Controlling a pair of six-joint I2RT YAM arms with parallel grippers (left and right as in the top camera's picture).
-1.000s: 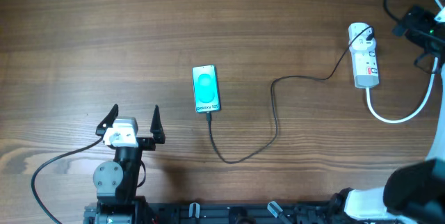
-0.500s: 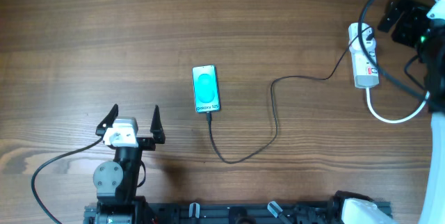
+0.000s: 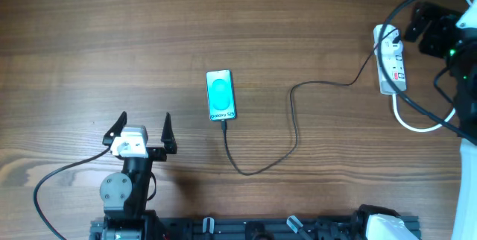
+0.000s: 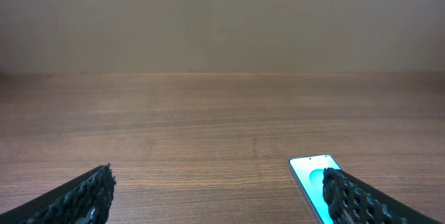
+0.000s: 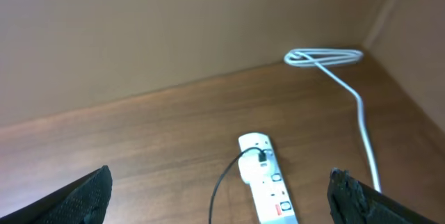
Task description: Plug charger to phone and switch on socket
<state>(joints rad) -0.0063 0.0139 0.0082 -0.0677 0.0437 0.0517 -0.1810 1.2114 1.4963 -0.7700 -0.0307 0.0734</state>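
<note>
Hovering my right jaws, wide open and empty, with the socket [image 3: 393,65] just ahead and below, long axis running away from me; left jaws, likewise open and empty, nearer the phone [image 3: 221,95].

A brown wood-grain tabletop [image 3: 313,24] fills the overhead view, its grain running left to right. A black rail [image 3: 253,229] lies along its near edge. In both wrist views a plain beige wall [image 4: 222,22] rises behind the tabletop's far edge.
</note>
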